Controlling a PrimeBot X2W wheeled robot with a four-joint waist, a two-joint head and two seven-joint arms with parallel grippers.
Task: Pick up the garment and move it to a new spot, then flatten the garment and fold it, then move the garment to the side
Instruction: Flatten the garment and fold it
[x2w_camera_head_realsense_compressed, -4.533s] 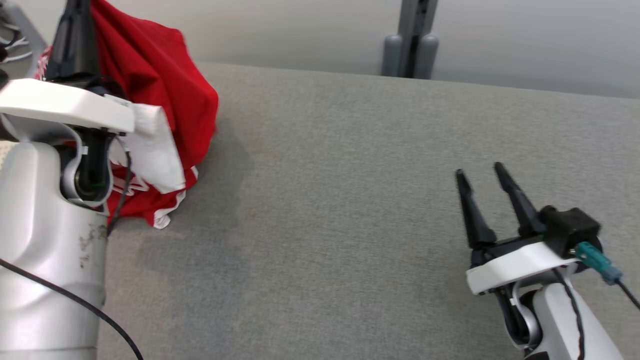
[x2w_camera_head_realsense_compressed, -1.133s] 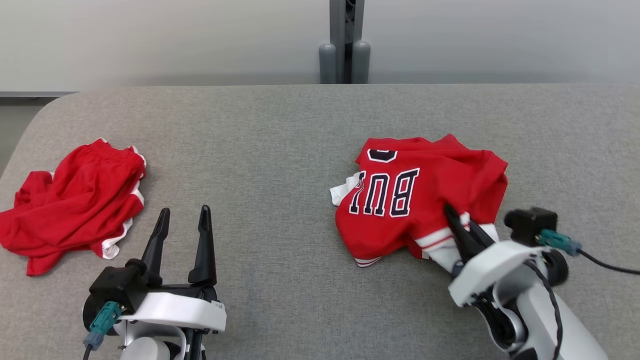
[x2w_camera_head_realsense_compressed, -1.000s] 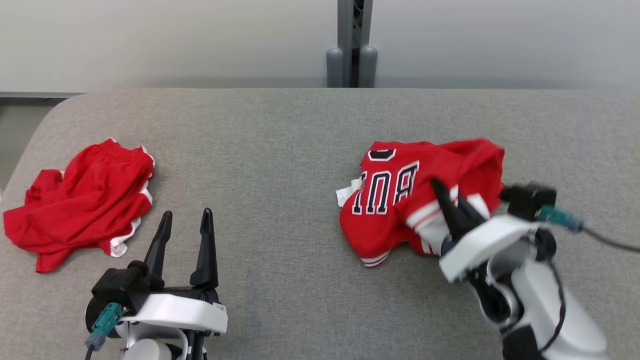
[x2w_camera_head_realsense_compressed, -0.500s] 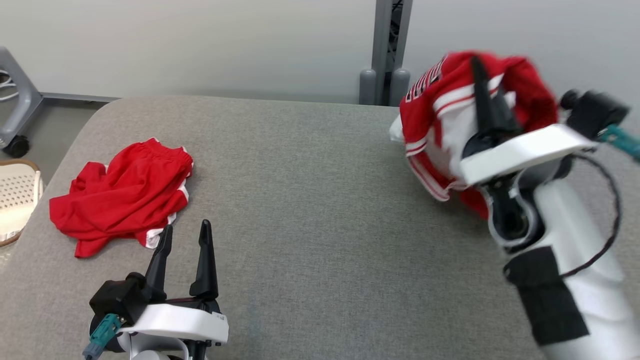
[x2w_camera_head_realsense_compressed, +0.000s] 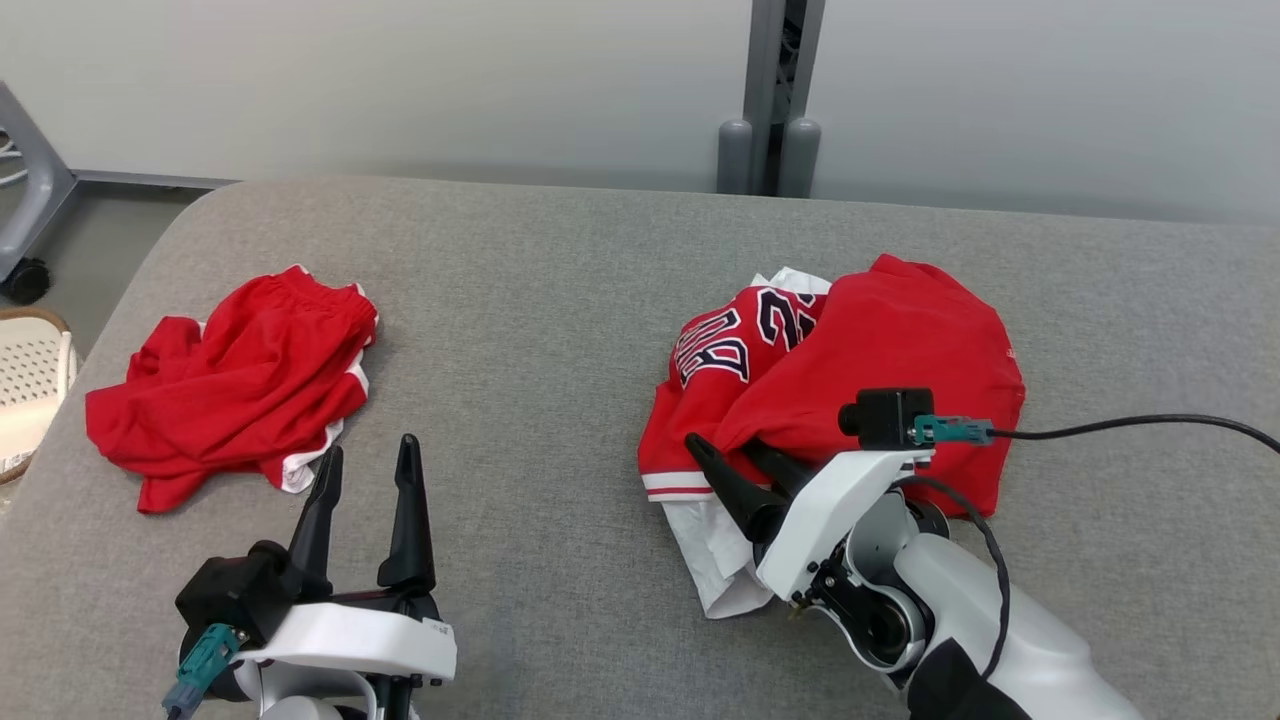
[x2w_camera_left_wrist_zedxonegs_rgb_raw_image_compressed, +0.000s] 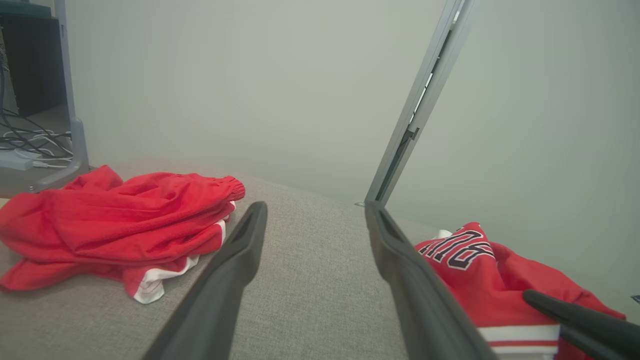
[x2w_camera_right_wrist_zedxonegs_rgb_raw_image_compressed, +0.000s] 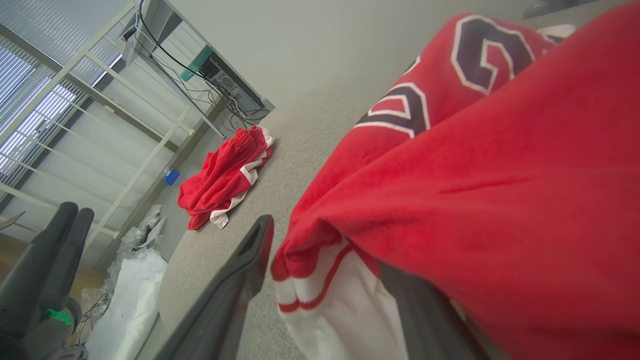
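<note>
The garment is a red jersey with navy numbers and white trim, lying crumpled on the grey table right of centre. My right gripper is at its near left edge, open. The jersey's white-banded hem lies loose between the spread fingers, and red cloth drapes over the right finger. The jersey also appears at the right of the left wrist view. My left gripper hovers low at the front left, open and empty.
Crumpled red shorts with white trim lie at the table's left. A grey post stands behind the far edge. A white perforated basket sits off the rounded left end.
My right gripper lifted the jersey high, then brought it down onto the table nearer the front and opened. The jersey now lies flipped, numbers at the left. The camera shifted; my left gripper came down and opened.
</note>
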